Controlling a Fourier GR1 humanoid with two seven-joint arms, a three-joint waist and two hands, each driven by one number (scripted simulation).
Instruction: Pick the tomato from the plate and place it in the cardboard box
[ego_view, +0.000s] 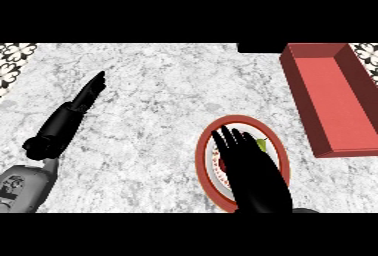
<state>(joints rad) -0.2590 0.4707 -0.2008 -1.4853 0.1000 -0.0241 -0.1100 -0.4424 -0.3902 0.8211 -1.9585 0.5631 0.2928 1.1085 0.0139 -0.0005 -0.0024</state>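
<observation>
Spanning the whole view, the grey-white marble counter (148, 100) carries everything noted below. A patterned black-and-white tile strip (15, 62) shows at its far left corner.

Item one: the box (332, 100), red-brown in colour rather than plain cardboard, lies at the far right of the counter. It is long, open-topped, and nothing is visible inside it. It sits well apart from the left arm and just beyond the plate.

Item two: the left forearm, grey at the lower edge and black above, runs up the left side. The left hand (90, 92) is extended with fingers straight and together, holding nothing, well apart from plate and box.

Item three: the plate (205, 155), red-rimmed with a pale centre, lies near the lower right of the counter, close to the box's near corner.

Item four: the right hand (247, 162) lies over the plate, fingers straight and slightly spread, pointing away from the robot. It is not closed on anything.

Item five: the tomato (221, 164) is on the plate (mostly hidden under the right hand); a red sliver shows at the hand's left edge and the green bit at its right is another fruit.
</observation>
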